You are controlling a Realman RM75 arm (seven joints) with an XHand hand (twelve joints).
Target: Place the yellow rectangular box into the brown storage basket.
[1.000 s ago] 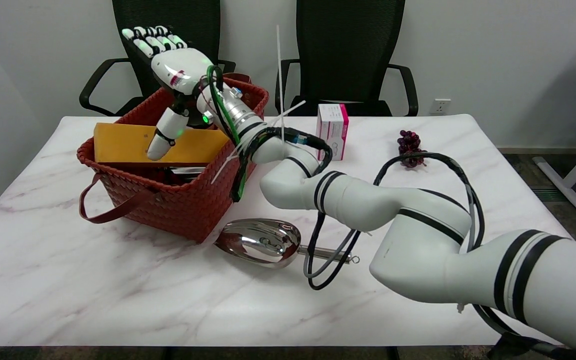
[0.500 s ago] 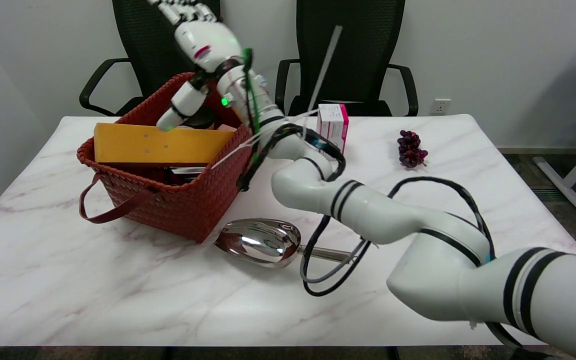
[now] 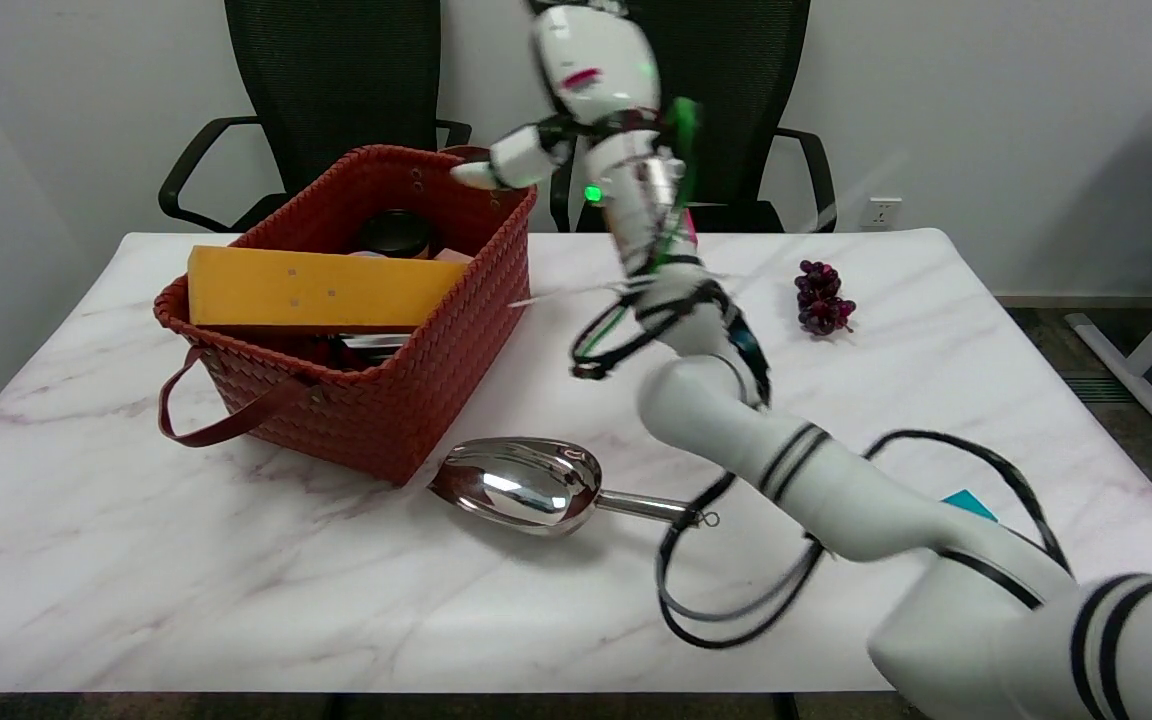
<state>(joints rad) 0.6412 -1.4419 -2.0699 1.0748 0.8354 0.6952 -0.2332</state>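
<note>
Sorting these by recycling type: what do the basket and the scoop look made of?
Basket: woven strips, likely plastic or faux leather, matte reddish-brown, with a visible plaited pattern. Scoop: polished metal, probably stainless steel, its bowl mirroring the room.

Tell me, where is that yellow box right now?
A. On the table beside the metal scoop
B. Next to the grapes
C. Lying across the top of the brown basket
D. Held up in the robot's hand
C: the yellow box lies across the brown basket, resting at its rim, while the right hand is raised off to the side, holding nothing.
</note>
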